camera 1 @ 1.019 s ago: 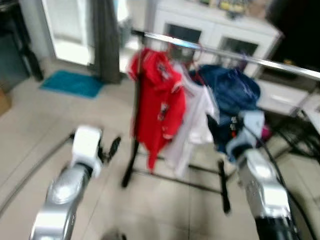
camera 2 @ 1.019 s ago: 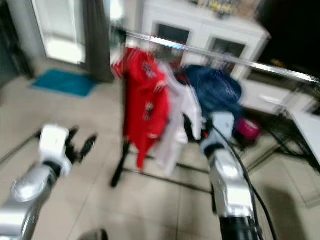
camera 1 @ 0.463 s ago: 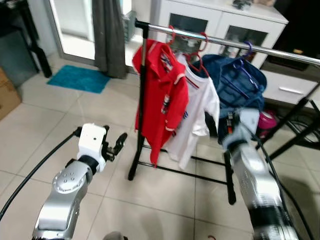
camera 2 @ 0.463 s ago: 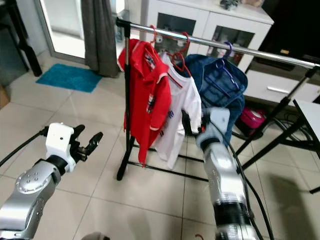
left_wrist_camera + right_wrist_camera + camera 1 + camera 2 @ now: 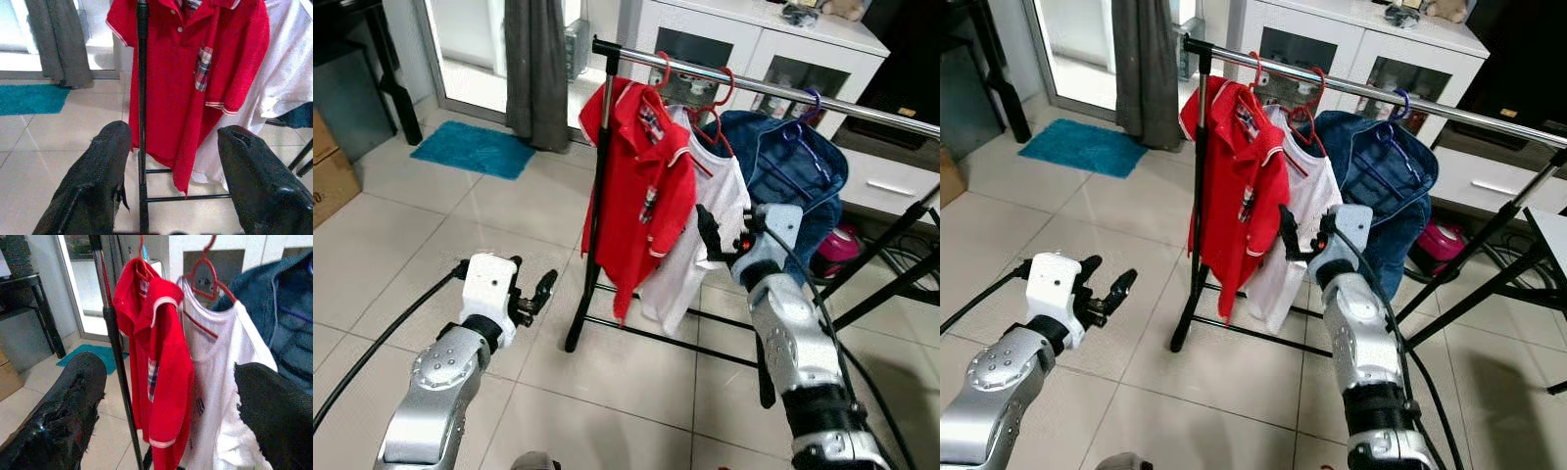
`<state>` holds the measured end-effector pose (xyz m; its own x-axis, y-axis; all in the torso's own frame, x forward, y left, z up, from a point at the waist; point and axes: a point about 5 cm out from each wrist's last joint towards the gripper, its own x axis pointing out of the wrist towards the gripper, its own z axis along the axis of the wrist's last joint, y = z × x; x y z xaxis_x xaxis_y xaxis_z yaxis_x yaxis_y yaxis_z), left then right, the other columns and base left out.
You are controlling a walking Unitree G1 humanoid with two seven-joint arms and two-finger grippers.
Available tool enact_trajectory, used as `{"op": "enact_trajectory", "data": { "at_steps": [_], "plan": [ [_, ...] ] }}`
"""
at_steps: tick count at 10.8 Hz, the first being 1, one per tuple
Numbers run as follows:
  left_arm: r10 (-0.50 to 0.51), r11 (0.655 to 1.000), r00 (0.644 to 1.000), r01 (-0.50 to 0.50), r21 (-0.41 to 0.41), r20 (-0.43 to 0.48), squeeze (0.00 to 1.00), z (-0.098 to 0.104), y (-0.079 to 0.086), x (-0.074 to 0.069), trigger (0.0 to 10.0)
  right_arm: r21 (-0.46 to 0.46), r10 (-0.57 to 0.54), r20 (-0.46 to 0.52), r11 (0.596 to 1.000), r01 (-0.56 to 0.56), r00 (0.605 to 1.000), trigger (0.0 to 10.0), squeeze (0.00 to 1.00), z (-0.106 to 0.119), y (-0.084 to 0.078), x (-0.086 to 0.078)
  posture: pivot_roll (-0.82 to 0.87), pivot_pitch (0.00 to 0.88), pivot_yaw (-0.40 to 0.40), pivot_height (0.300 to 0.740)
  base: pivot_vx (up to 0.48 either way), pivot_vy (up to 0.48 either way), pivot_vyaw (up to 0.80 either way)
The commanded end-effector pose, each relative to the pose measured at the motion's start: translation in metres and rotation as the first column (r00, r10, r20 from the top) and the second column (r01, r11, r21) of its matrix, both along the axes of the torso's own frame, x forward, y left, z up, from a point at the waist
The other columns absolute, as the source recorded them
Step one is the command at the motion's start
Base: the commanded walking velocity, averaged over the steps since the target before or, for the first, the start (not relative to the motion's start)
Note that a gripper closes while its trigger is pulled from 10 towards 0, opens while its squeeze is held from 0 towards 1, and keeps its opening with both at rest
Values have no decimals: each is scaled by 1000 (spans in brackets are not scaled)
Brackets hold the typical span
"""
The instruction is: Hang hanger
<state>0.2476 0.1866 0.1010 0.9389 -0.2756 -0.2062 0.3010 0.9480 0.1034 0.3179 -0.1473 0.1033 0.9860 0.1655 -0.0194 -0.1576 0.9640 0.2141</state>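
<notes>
A metal clothes rail (image 5: 783,93) on a black stand carries a red polo shirt (image 5: 641,186) and a white T-shirt (image 5: 722,191), both on red hangers, and a blue denim jacket (image 5: 803,171) on a purple hanger. My right gripper (image 5: 726,235) is raised in front of the white T-shirt's lower half, open, with nothing between its fingers (image 5: 63,416). My left gripper (image 5: 533,292) hovers low over the floor, left of the stand's black upright (image 5: 142,98), open and empty.
A teal mat (image 5: 475,149) and a grey curtain (image 5: 536,69) lie at the back left. A white cabinet (image 5: 754,49) stands behind the rail. A cardboard box (image 5: 331,166) is at the far left. Black frame legs (image 5: 891,255) cross at the right.
The picture has sharpened and shifted as the camera moved. My right gripper has moved up and left, in front of the white T-shirt. The left gripper has kept its place, still open.
</notes>
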Motion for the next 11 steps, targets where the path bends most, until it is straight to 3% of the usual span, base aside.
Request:
{"op": "enact_trajectory", "data": {
  "at_steps": [1, 4, 7, 11],
  "plan": [
    [-29, 1000, 1000, 29, 3, 2, 0, 3, -6, 0, 10000, 3, -36, 2, 999, 36, 999, 10000, 0, -2, -10, -3, 124, 0, -106, 740, 0, 0, 0],
    [-57, 998, 998, 57, 4, -8, 0, 0, -9, 4, 10000, -6, -85, -12, 996, 85, 996, 10000, 0, -9, -19, -15, 71, 0, -64, 740, 0, 0, 0],
    [-95, 995, 995, 94, -26, -14, 0, -2, -25, 4, 10000, -48, -133, -41, 990, 131, 990, 10000, 0, -14, -42, -38, 4, 0, -73, 740, 0, 0, 0],
    [-35, 998, 999, 34, -46, -34, 0, -14, -35, -12, 10000, -92, -147, -93, 986, 139, 985, 10000, 0, -12, -61, -43, 4, 0, -131, 740, 0, 0, 0]
  ]
}}
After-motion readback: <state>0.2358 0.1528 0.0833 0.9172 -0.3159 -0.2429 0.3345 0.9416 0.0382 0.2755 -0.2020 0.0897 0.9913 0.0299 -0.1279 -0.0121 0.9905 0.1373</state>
